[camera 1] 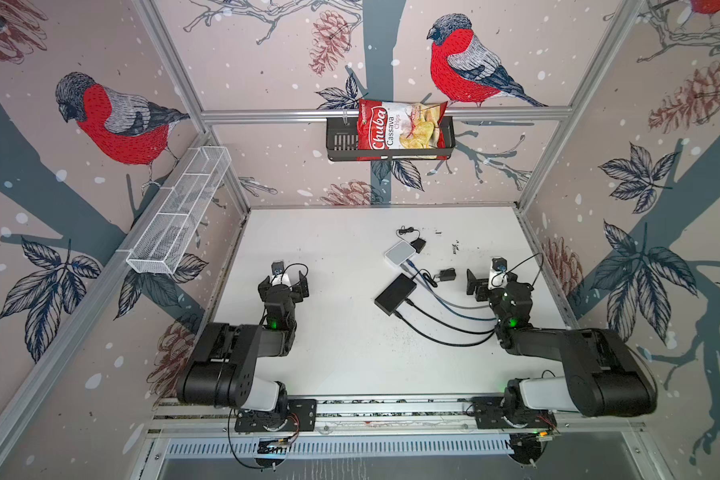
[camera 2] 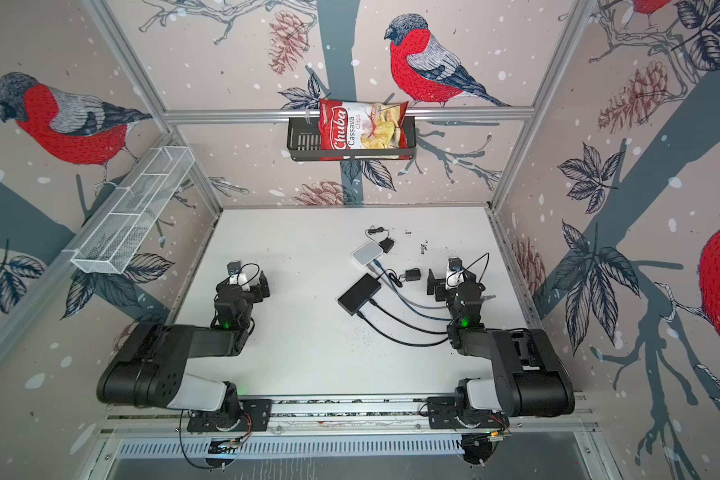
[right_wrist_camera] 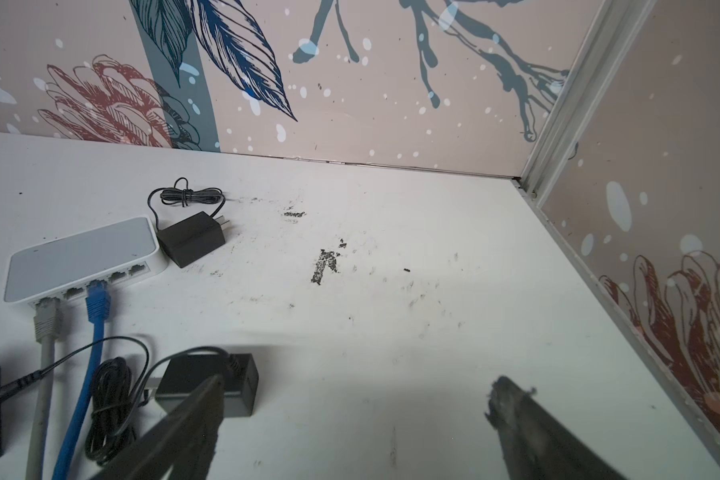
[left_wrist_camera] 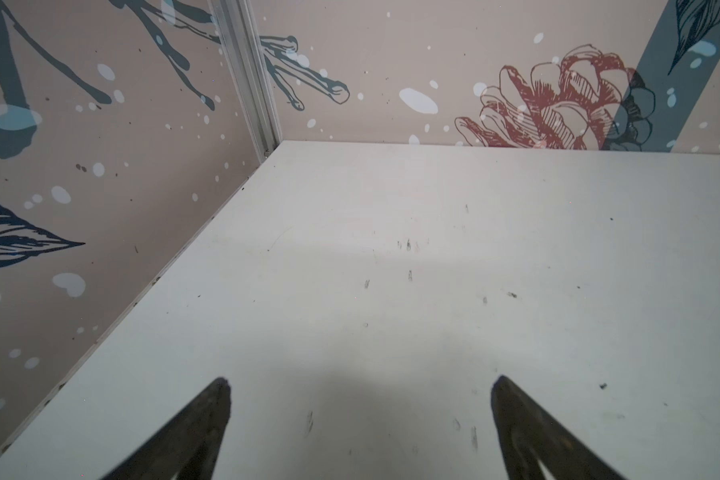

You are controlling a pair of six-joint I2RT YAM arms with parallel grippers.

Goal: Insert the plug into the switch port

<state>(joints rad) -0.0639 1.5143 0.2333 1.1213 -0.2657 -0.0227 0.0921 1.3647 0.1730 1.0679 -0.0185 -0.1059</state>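
White tabletop (camera 1: 341, 353) holds the switch (right_wrist_camera: 80, 253) with a gray plug (right_wrist_camera: 47, 318) at its ports (seated or not, unclear), toward the middle from the right gripper (right_wrist_camera: 358, 384), the nearer one, which like the left gripper (left_wrist_camera: 360, 382) stands spread and empty.

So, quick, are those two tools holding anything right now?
Left tool: open, holding nothing.
Right tool: open, holding nothing.

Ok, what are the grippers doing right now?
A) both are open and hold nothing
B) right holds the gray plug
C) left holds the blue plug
A: in the wrist views the left gripper and the right gripper each have their fingers spread wide, with nothing between them.
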